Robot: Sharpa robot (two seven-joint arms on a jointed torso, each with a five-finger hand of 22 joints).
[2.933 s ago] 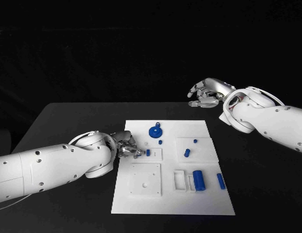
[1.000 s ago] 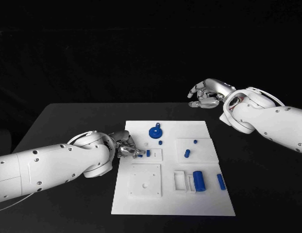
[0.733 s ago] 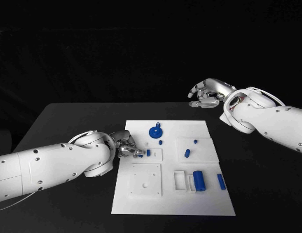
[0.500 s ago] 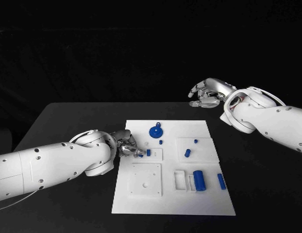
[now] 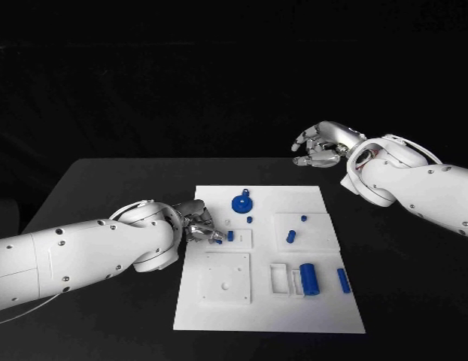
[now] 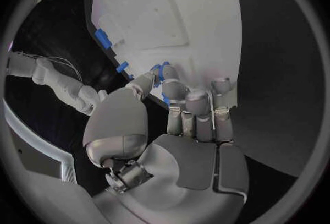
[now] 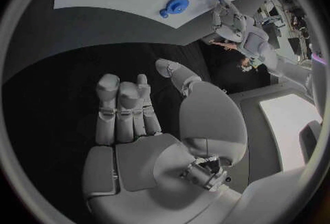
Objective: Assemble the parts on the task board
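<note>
The white task board (image 5: 258, 301) lies mid-table. My left hand (image 5: 196, 224) is at its left edge, beside a small square recess with a blue peg (image 5: 229, 235). In the left wrist view the thumb and a finger pinch a small blue part (image 6: 159, 69) over the board (image 6: 179, 9). On the board are a blue gear (image 5: 241, 203), two tiny pegs (image 5: 249, 219), a short blue piece (image 5: 290, 237), a blue cylinder (image 5: 309, 278) and a blue bar (image 5: 344, 280). My right hand (image 5: 323, 145) hangs beyond the table's far edge, holding nothing, thumb apart from the fingers.
A square white block with a centre hole (image 5: 226, 278) and a white slotted holder (image 5: 281, 278) sit in the board's near half. Black tabletop (image 5: 115, 195) surrounds the board. The right wrist view shows the gear (image 7: 176, 4) and my left hand (image 7: 230, 20).
My left arm has stayed in place, keeping its fingertips by the small recess. The right hand has not moved.
</note>
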